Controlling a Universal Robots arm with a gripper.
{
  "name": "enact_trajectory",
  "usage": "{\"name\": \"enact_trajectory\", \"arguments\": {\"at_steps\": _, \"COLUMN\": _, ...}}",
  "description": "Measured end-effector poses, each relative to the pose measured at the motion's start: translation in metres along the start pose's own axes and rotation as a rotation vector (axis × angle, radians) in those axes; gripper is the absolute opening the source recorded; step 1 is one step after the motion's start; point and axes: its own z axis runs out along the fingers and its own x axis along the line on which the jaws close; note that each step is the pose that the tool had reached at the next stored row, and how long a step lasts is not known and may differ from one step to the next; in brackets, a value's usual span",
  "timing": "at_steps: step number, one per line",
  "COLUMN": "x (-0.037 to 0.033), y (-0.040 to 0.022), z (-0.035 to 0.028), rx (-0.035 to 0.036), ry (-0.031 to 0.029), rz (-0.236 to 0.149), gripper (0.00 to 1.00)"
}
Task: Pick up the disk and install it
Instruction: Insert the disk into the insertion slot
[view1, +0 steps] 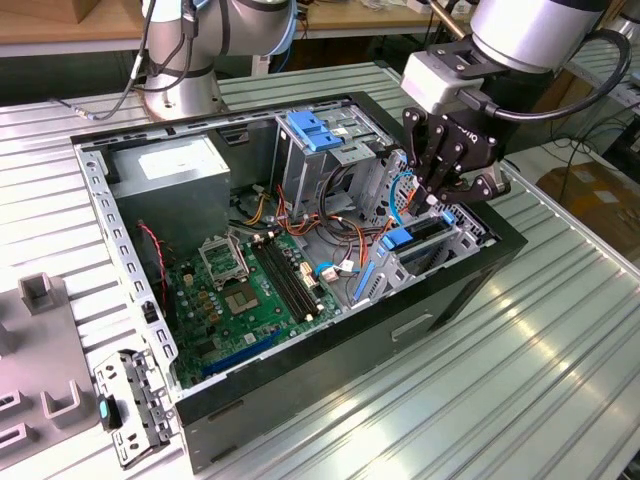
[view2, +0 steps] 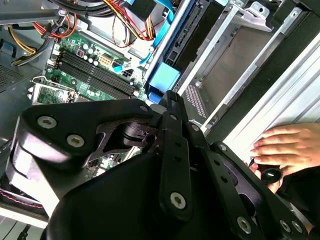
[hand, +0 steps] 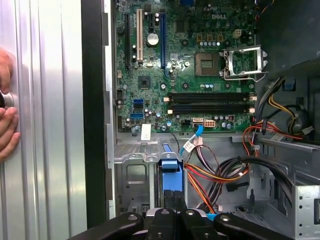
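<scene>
As far as I can see, my gripper (view1: 437, 197) hangs with jaws clenched together just above the disk (view1: 421, 236), which stands edgewise in the case (view1: 330, 352); both wrist views add a hand (view2: 287, 146) on the table (view1: 560, 350); print on the sticker (view1: 180, 160) is unreadable

We're seeing a green motherboard (view1: 235, 290), speckled with small silver parts and crossed by long black memory slots (view1: 285, 278). The case (view1: 400, 335) is black outside, bare grey metal inside. There's the power-supply box (view1: 165, 175), grey with a white sticker. We spot light-blue plastic topping the metal cage (view1: 313, 130). Cables (view1: 262, 212) run red, yellow and orange. The disk (view1: 422, 234) shows dark with bright blue rails. The gripper (view1: 437, 195) is matte black. The table (view1: 540, 340) is pale silver, ribbed in long stripes.
</scene>
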Motion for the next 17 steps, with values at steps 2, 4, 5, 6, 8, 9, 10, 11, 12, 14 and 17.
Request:
{"name": "enact_trajectory", "arguments": {"at_steps": 2, "x": 0.0000, "y": 0.0000, "z": 0.0003, "rx": 0.0000, "ry": 0.0001, "rz": 0.000, "gripper": 0.11}}
{"name": "enact_trajectory", "arguments": {"at_steps": 4, "x": 0.0000, "y": 0.0000, "z": 0.0006, "rx": 0.0000, "ry": 0.0000, "rz": 0.000, "gripper": 0.11}}
{"name": "enact_trajectory", "arguments": {"at_steps": 5, "x": 0.0000, "y": 0.0000, "z": 0.0007, "rx": 0.0000, "ry": 0.0000, "rz": 0.000, "gripper": 0.11}}
{"name": "enact_trajectory", "arguments": {"at_steps": 6, "x": 0.0000, "y": 0.0000, "z": 0.0007, "rx": 0.0000, "ry": 0.0000, "rz": 0.000, "gripper": 0.11}}
{"name": "enact_trajectory", "arguments": {"at_steps": 8, "x": 0.0000, "y": 0.0000, "z": 0.0011, "rx": 0.0000, "ry": 0.0000, "rz": 0.000, "gripper": 0.11}}
{"name": "enact_trajectory", "arguments": {"at_steps": 9, "x": 0.0000, "y": 0.0000, "z": 0.0012, "rx": 0.0000, "ry": 0.0000, "rz": 0.000, "gripper": 0.11}}
{"name": "enact_trajectory", "arguments": {"at_steps": 10, "x": 0.0000, "y": 0.0000, "z": 0.0013, "rx": 0.0000, "ry": 0.0000, "rz": 0.000, "gripper": 0.11}}
{"name": "enact_trajectory", "arguments": {"at_steps": 11, "x": 0.0000, "y": 0.0000, "z": 0.0014, "rx": 0.0000, "ry": 0.0000, "rz": 0.000, "gripper": 0.11}}
{"name": "enact_trajectory", "arguments": {"at_steps": 12, "x": 0.0000, "y": 0.0000, "z": 0.0015, "rx": 0.0000, "ry": 0.0000, "rz": 0.000, "gripper": 0.11}}
{"name": "enact_trajectory", "arguments": {"at_steps": 14, "x": 0.0002, "y": 0.0001, "z": 0.0058, "rx": 0.0000, "ry": 0.0000, "rz": 0.000, "gripper": 0.11}}
{"name": "enact_trajectory", "arguments": {"at_steps": 17, "x": 0.0004, "y": -0.0003, "z": 0.0125, "rx": 0.0000, "ry": -0.0003, "rz": 0.000, "gripper": 0.11}}
